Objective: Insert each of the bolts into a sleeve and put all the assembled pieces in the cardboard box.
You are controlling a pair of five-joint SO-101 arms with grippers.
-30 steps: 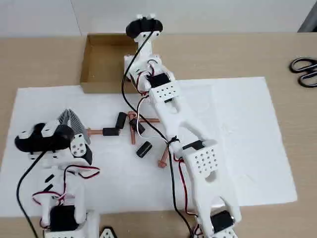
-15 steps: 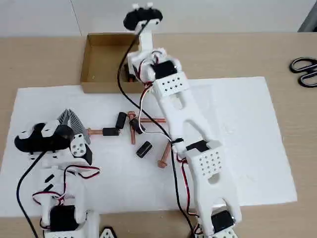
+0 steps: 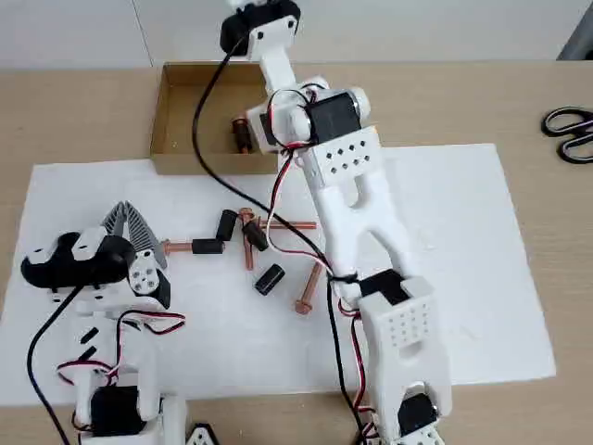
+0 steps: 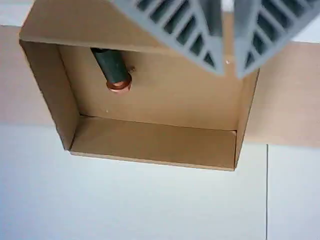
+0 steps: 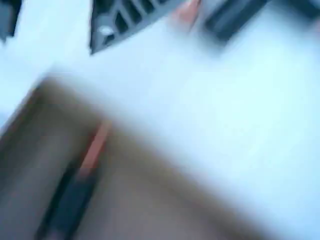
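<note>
The cardboard box point(image 3: 176, 146) stands at the paper's far edge. One assembled piece point(image 3: 241, 134), a black sleeve on a copper bolt, lies inside it point(image 4: 113, 70) point(image 5: 75, 190). My right arm point(image 3: 324, 125) stretches over the box's right side, and its grey finger point(image 5: 131, 21) hangs above the paper beside the box, open, holding nothing. On the paper lie a bolt in a sleeve point(image 3: 199, 247), loose black sleeves point(image 3: 270, 279) point(image 3: 227, 224) and loose copper bolts point(image 3: 309, 295) point(image 3: 287, 224). My left gripper point(image 3: 130, 221) point(image 4: 228, 72) rests shut at the near left, pointing at the box.
White paper point(image 3: 463, 260) covers the middle of the wooden table. Scissors point(image 3: 570, 130) lie at the far right edge. The right arm's cable point(image 3: 278, 204) trails over the loose parts.
The right arm has stretched farther away over the box, and the assembled piece now lies uncovered inside it. The left arm has barely shifted.
</note>
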